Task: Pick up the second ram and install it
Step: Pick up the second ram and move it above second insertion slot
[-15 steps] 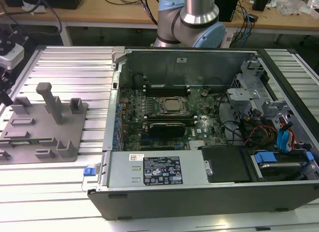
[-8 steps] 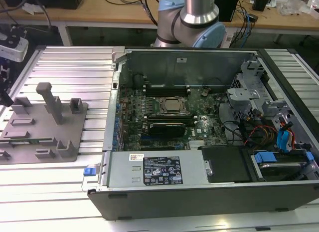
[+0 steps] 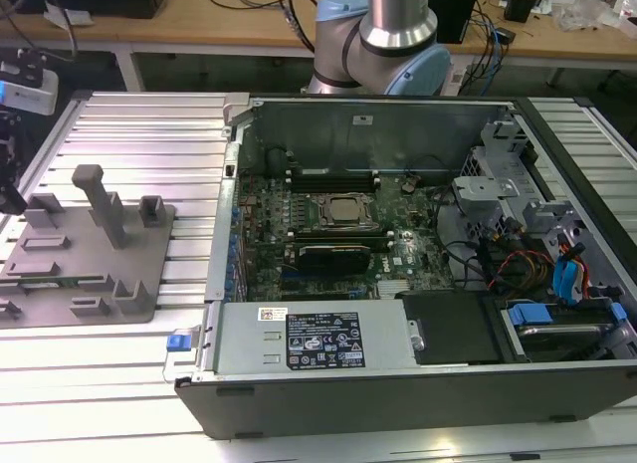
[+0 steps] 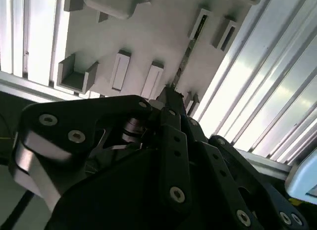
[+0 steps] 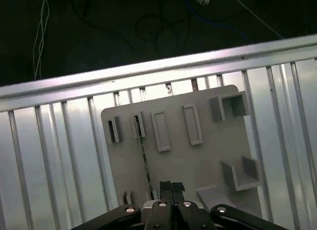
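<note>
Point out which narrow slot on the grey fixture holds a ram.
The slot nearer the gripper: the second ram stands on edge in it, a thin dark strip; the parallel slot beside it looks empty.
</note>
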Available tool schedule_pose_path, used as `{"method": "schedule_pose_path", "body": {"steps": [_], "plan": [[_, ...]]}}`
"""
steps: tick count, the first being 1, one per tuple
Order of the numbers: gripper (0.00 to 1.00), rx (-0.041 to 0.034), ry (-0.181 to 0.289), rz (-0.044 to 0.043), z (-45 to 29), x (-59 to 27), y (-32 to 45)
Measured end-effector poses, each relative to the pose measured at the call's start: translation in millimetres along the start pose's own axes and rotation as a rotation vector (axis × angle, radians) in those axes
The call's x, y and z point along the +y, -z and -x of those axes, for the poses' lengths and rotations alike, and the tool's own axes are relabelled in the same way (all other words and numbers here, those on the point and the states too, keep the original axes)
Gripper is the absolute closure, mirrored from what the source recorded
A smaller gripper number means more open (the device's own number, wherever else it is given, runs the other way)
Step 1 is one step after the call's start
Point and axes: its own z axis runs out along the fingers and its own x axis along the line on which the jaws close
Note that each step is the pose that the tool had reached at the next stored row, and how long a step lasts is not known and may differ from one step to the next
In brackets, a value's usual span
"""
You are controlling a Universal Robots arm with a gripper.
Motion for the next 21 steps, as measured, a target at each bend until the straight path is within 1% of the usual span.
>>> {"method": "schedule_pose_path", "body": {"steps": [1, 2, 3, 4, 8, 13, 17, 21], "plan": [[0.92, 0.0019, 0.052, 0.0009, 0.0, 0.0, -1.2], [0.92, 0.0045, 0.089, 0.0017, 0.0, 0.0, -2.2], [0.92, 0.0111, 0.101, 0.0014, 0.0, 0.1, -2.9], [0.92, 0.0136, 0.103, 0.0014, -0.1, -0.1, -3.1], [0.92, 0.0136, 0.103, 0.0012, -1.7, -0.3, -4.4], [0.92, 0.0136, 0.103, 0.0013, -1.9, -0.4, -5.5], [0.92, 0.0138, 0.103, 0.0016, -2.7, -0.6, -11.1], [0.92, 0.0137, 0.103, 0.0015, -2.8, -0.6, -11.8]]}}
